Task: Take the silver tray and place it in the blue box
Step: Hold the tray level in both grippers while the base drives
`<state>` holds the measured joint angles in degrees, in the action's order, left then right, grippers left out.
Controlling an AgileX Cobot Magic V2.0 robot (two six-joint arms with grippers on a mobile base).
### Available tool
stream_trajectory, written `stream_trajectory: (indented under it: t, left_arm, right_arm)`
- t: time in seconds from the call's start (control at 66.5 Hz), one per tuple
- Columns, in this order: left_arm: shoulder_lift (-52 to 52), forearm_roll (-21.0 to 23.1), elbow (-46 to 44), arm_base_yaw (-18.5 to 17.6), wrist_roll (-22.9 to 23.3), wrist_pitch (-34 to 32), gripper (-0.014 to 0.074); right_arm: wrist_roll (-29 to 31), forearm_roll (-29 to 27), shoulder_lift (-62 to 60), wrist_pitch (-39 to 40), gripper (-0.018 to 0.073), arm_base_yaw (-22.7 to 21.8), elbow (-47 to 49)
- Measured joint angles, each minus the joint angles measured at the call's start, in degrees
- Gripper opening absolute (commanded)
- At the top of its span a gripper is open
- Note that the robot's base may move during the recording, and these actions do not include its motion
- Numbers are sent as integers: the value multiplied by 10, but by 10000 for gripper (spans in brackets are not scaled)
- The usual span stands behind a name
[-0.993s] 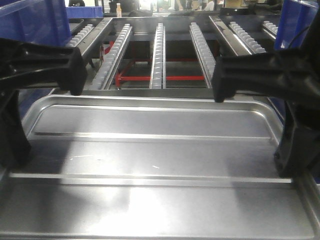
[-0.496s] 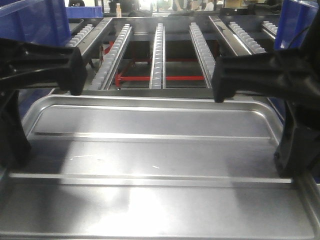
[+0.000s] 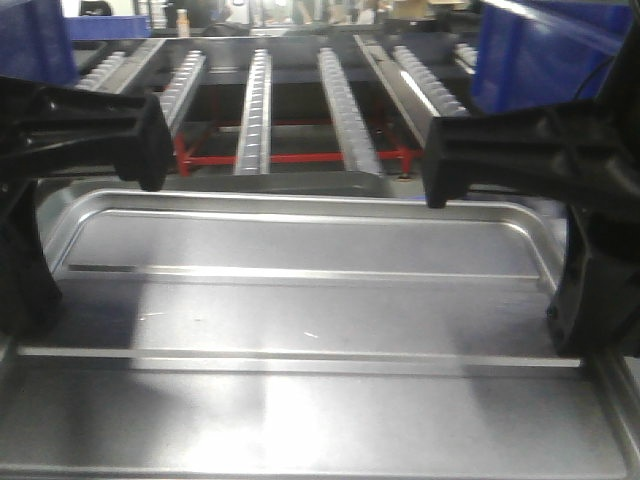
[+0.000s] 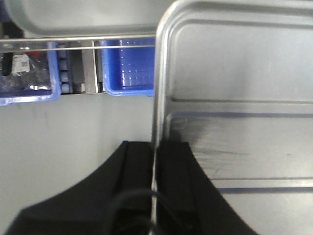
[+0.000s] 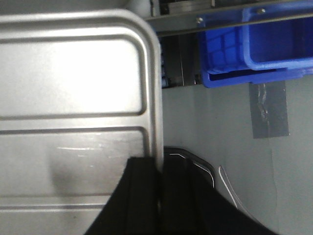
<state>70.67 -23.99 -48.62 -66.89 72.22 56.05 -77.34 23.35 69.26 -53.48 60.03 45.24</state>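
Note:
The silver tray (image 3: pixel 300 310) fills the lower front view, level, with two long ridges across its floor. My left gripper (image 3: pixel 28 300) is shut on its left rim; in the left wrist view the fingers (image 4: pixel 139 161) pinch the rim of the tray (image 4: pixel 234 98). My right gripper (image 3: pixel 580 320) is shut on the right rim, and its fingers (image 5: pixel 144 186) clamp the tray's (image 5: pixel 73 98) edge. A blue box (image 3: pixel 540 50) stands at the upper right. Its ribbed wall (image 5: pixel 225 54) shows beyond the right gripper (image 5: pixel 160 166).
Roller rails (image 3: pixel 255 110) over a red frame (image 3: pixel 290 157) run ahead of the tray. Another blue bin (image 3: pixel 35 40) is at the upper left. Two blue bins (image 4: pixel 129 73) and a second silver tray (image 4: pixel 73 14) lie to the left. A grey tape patch (image 5: pixel 268 110) marks the floor.
The roller rails and the blue bins have slid to the left in the front view, and the blue box at the right looms larger. The tray and both grippers hold the same pose.

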Motion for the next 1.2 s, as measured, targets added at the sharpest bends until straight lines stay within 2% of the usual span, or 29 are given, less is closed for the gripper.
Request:
stream_trajectory:
  t: [1.204]
  left_arm:
    - [0,0,0,0,0,1,-14]
  right_arm:
    - [0,1,0,1,55,0,0]
